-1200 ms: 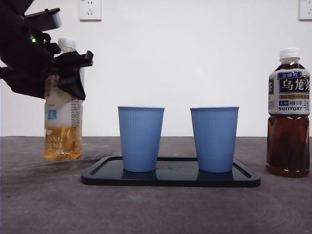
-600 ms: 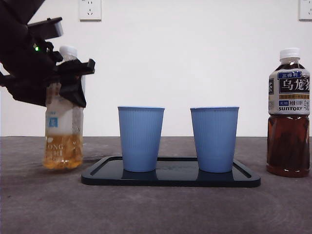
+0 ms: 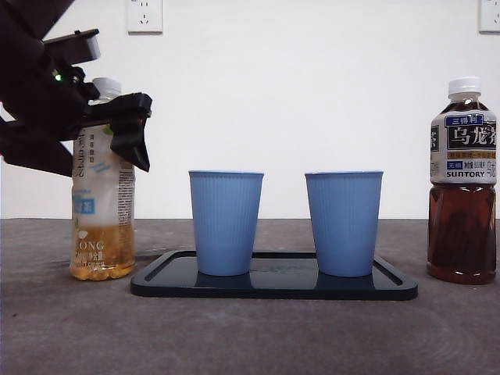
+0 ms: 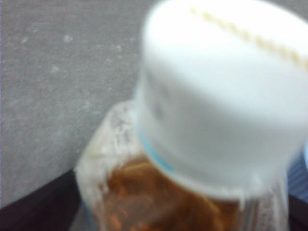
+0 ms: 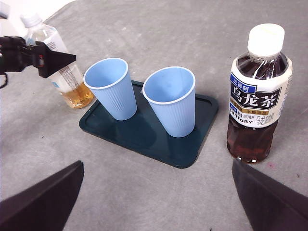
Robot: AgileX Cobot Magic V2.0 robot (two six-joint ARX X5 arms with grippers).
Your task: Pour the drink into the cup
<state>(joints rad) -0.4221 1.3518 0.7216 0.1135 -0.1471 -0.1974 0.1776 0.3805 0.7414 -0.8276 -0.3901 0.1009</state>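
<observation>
The drink is a clear bottle (image 3: 101, 226) with a white cap and amber tea in its lower third. It stands upright on the table left of the tray, also seen in the right wrist view as the bottle (image 5: 72, 86). My left gripper (image 3: 117, 129) sits around its upper part, just below the cap (image 4: 211, 96), which fills the left wrist view. Two empty blue cups (image 3: 226, 223) (image 3: 344, 223) stand on the dark tray (image 3: 273, 287). High over the table, my right gripper (image 5: 156, 163) is open with nothing in it.
A capped bottle of dark oolong tea (image 3: 462, 180) stands right of the tray, about a hand's width from the right cup. The grey table top (image 3: 250, 336) runs in front of the tray. A white wall closes the back.
The left gripper came down with the tilted bottle and is now opening. The bottle has since sunk a little further and straightened upright.
</observation>
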